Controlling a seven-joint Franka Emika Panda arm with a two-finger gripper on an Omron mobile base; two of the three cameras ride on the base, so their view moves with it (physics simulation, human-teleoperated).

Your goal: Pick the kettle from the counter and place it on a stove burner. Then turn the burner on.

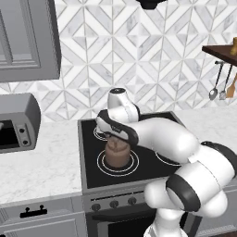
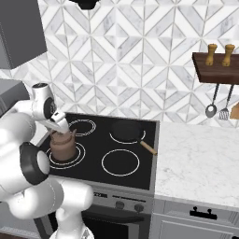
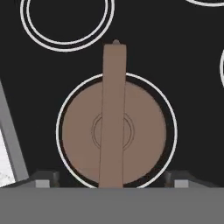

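Note:
The brown kettle (image 1: pixel 116 156) (image 2: pixel 62 145) stands upright inside the white ring of the stove's front left burner (image 1: pixel 134 165) (image 2: pixel 80 155). From straight above, in the hand view, the kettle (image 3: pixel 144 131) nearly covers that ring, and its thin handle (image 3: pixel 113 87) runs up the frame. My gripper (image 1: pixel 115 138) (image 2: pixel 63 131) (image 3: pixel 111 179) hangs just over the kettle, open. Its fingertips (image 3: pixel 43 181) stand wide apart on either side of the handle, not touching it. The white marble counter (image 1: pixel 41 159) (image 2: pixel 200 161) flanks the black stove (image 2: pixel 100 140).
A flat black pan with a wooden handle (image 2: pixel 127 130) rests on the back right burner. Knobs (image 1: pixel 113 202) (image 2: pixel 120 204) line the stove's front panel. A toaster oven (image 1: pixel 16 122) sits on the left counter. Utensils (image 2: pixel 212 109) hang under a wall shelf (image 2: pixel 217 67).

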